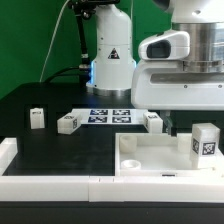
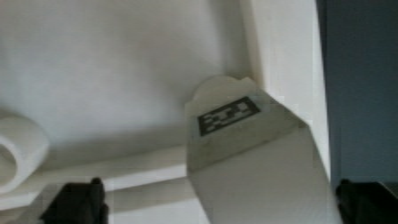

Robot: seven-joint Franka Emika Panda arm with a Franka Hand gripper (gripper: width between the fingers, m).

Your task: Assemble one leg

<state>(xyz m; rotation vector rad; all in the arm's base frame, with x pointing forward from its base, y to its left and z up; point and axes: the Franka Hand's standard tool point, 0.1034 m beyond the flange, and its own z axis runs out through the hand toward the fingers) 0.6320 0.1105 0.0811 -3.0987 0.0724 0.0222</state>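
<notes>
A leg [image 1: 205, 142], a small white block with a black-and-white tag, stands on the white tabletop [image 1: 140, 160] near its rim on the exterior view's right. My gripper [image 1: 187, 124] hangs just above and behind it. In the wrist view the leg [image 2: 240, 130] lies between my two dark fingertips [image 2: 79, 202], which stand wide apart and do not touch it. My gripper [image 2: 222, 205] is open. A round corner socket [image 2: 11, 142] of the tabletop shows beside the leg.
Three more legs lie on the black table [image 1: 37, 117], [image 1: 68, 123], [image 1: 152, 121]. The marker board [image 1: 110, 115] lies at the back. A low white wall [image 1: 50, 182] runs along the front.
</notes>
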